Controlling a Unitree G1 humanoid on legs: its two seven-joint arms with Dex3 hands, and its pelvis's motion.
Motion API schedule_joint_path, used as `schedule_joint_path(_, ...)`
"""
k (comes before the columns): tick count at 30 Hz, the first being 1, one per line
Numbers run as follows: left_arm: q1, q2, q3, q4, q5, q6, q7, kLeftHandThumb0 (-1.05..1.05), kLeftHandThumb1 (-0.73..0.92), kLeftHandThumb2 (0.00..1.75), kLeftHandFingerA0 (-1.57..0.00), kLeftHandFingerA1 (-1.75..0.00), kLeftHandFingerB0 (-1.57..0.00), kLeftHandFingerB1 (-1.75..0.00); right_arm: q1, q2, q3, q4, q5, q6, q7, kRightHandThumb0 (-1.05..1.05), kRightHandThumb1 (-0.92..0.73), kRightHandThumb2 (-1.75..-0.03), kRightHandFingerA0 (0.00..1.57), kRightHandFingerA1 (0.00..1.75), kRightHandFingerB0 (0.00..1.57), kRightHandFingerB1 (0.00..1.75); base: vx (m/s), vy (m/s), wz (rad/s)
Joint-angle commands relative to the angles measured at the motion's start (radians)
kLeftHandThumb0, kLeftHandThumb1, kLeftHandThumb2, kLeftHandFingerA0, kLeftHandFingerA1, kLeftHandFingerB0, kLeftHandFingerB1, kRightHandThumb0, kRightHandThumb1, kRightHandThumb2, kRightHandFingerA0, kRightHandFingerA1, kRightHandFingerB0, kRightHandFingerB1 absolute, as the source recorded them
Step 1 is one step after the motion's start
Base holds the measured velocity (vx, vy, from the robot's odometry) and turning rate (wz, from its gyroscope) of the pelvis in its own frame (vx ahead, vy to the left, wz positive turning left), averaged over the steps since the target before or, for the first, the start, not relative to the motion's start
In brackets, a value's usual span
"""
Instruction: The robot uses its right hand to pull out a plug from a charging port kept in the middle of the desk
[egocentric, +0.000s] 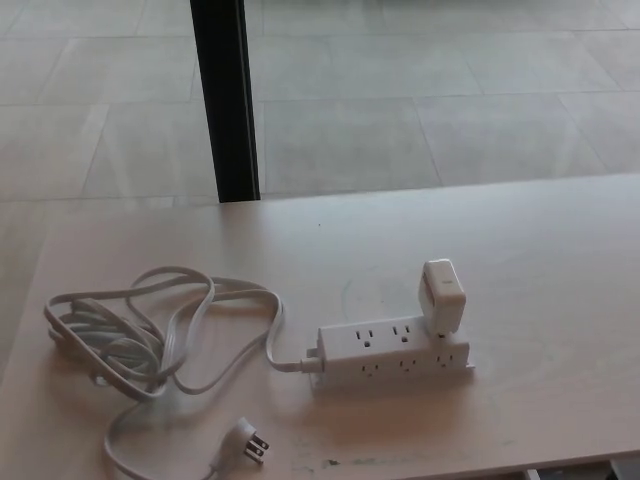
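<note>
1. A white power strip (395, 352) lies flat on the light wooden desk (540, 270), near the middle and close to the front edge.
2. A white charger plug (442, 296) sits in the top of the power strip at its right end. It stands up and leans a little.
3. The other sockets on the top and on the front side of the strip are free.
4. A white cord (150, 335) comes out of the strip's left end and lies in loose loops on the left part of the desk.
5. The cord ends in a flat wall plug (250, 440) with metal prongs, lying on the desk near the front edge.
6. Behind the desk stands a black post (226, 100) on a gray tiled floor (450, 90).
7. Neither robot hand shows, so I cannot tell if they are released or clenched.
</note>
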Motion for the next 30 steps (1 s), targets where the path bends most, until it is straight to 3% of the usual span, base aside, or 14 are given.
schedule_joint_path(1, -0.012, 0.029, 0.044, 0.030, -0.041, -0.082, 0.040, -0.46, 0.51, 0.56, -0.87, -0.78, -0.66, -0.45, -0.062, -0.080, -0.118, -0.119, 0.154, 0.042, 0.014, -0.95, -0.32, -0.82, 1.03, 0.80, 0.25, 0.81, 0.00, 0.000, 0.00)
schedule_joint_path(3, -0.011, 0.028, 0.050, 0.032, -0.047, -0.092, 0.025, -0.45, 0.51, 0.56, -0.82, -0.78, -0.65, -0.45, -0.073, -0.128, -0.106, -0.259, 0.156, 0.123, 0.075, -0.95, -0.49, -0.56, 0.97, 0.77, 0.15, 0.81, 0.00, 0.000, 0.00)
schedule_joint_path(5, -0.011, 0.029, 0.049, 0.031, -0.042, -0.088, 0.027, -0.46, 0.51, 0.56, -0.89, -0.85, -0.65, -0.45, -0.094, -0.152, -0.105, -0.299, 0.175, 0.159, 0.107, -1.05, -0.50, -0.57, 1.03, 0.66, 0.34, 0.69, 0.00, 0.000, 0.00)
schedule_joint_path(6, -0.011, 0.027, 0.052, 0.032, -0.046, -0.089, 0.024, -0.48, 0.50, 0.56, -0.87, -0.82, -0.66, -0.45, -0.125, -0.183, -0.099, -0.397, 0.198, 0.218, 0.126, -0.94, -0.36, -0.81, 1.04, 0.71, 0.15, 0.75, 0.00, 0.000, 0.00)
schedule_joint_path(7, -0.012, 0.027, 0.055, 0.034, -0.050, -0.091, 0.020, -0.49, 0.50, 0.56, -0.82, -0.72, -0.65, -0.44, -0.159, -0.218, -0.080, -0.467, 0.205, 0.244, 0.153, -1.05, -0.52, -0.57, 0.98, 0.69, 0.20, 0.81, 0.00, 0.000, 0.00)
schedule_joint_path(10, -0.016, 0.029, 0.057, 0.040, -0.055, -0.088, 0.011, -0.50, 0.50, 0.56, -0.82, -0.76, -0.65, -0.45, -0.227, -0.276, -0.041, -0.544, 0.216, 0.276, 0.207, -1.05, -0.51, -0.57, 0.93, 0.68, 0.19, 0.78, 0.00, 0.000, 0.00)
schedule_joint_path(11, -0.015, 0.029, 0.060, 0.040, -0.059, -0.088, 0.006, -0.50, 0.50, 0.55, -0.87, -0.84, -0.65, -0.45, -0.258, -0.295, -0.013, -0.593, 0.211, 0.231, 0.244, -1.00, -0.58, -0.60, 0.97, 0.81, 0.07, 0.63, 0.00, 0.000, 0.00)
schedule_joint_path(12, -0.015, 0.029, 0.061, 0.040, -0.060, -0.088, 0.004, -0.51, 0.50, 0.56, -0.89, -0.85, -0.65, -0.45, -0.278, -0.314, 0.012, -0.635, 0.203, 0.216, 0.266, -0.86, -0.45, -0.95, 0.73, 0.77, 0.00, 0.43, 0.00, 0.000, 0.00)
schedule_joint_path(13, -0.015, 0.028, 0.061, 0.041, -0.061, -0.088, 0.002, -0.51, 0.50, 0.55, -0.86, -0.79, -0.66, -0.45, -0.304, -0.336, 0.041, -0.683, 0.199, 0.235, 0.279, -1.04, -0.52, -0.91, 0.69, 0.77, 0.06, 0.27, 0.00, 0.000, 0.00)
schedule_joint_path(19, -0.016, 0.033, 0.060, 0.043, -0.065, -0.082, -0.011, -0.50, 0.50, 0.56, -0.83, -0.75, -0.65, -0.45, -0.525, -0.385, 0.236, -0.788, 0.126, 0.337, 0.282, -0.88, -0.45, -0.85, 0.63, 0.73, 0.12, 0.03, 0.00, 0.000, 0.00)
schedule_joint_path(23, -0.009, 0.036, 0.056, 0.026, -0.060, -0.074, -0.004, -0.53, 0.51, 0.55, -0.83, -0.79, -0.66, -0.44, -0.727, -0.315, 0.408, -0.768, 0.036, 0.359, 0.248, -0.87, -0.41, -0.69, 0.76, 0.93, 0.09, 0.24, 0.00, 0.000, 0.00)
schedule_joint_path(28, -0.015, 0.043, 0.056, 0.021, -0.061, -0.060, 0.005, -0.54, 0.50, 0.56, -0.83, -0.81, -0.64, -0.45, -0.845, -0.284, 0.568, -0.784, -0.051, 0.377, 0.244, -0.83, -0.44, -0.84, 0.79, 0.97, 0.07, 0.41, 0.00, 0.000, 0.00)
schedule_joint_path(29, -0.014, 0.044, 0.057, 0.023, -0.062, -0.063, 0.002, -0.54, 0.51, 0.56, -0.86, -0.81, -0.64, -0.45, -0.868, -0.279, 0.600, -0.778, -0.068, 0.381, 0.246, -0.39, -0.16, -0.85, 0.85, 0.93, 0.00, 0.49, 0.00, 0.000, 0.00)
schedule_joint_path(30, -0.014, 0.046, 0.055, 0.027, -0.061, -0.067, -0.001, -0.54, 0.51, 0.56, -0.86, -0.81, -0.64, -0.45, -0.878, -0.277, 0.619, -0.770, -0.079, 0.367, 0.247, -0.39, -0.16, -0.85, 0.85, 0.93, 0.00, 0.49, 0.00, 0.000, 0.00)
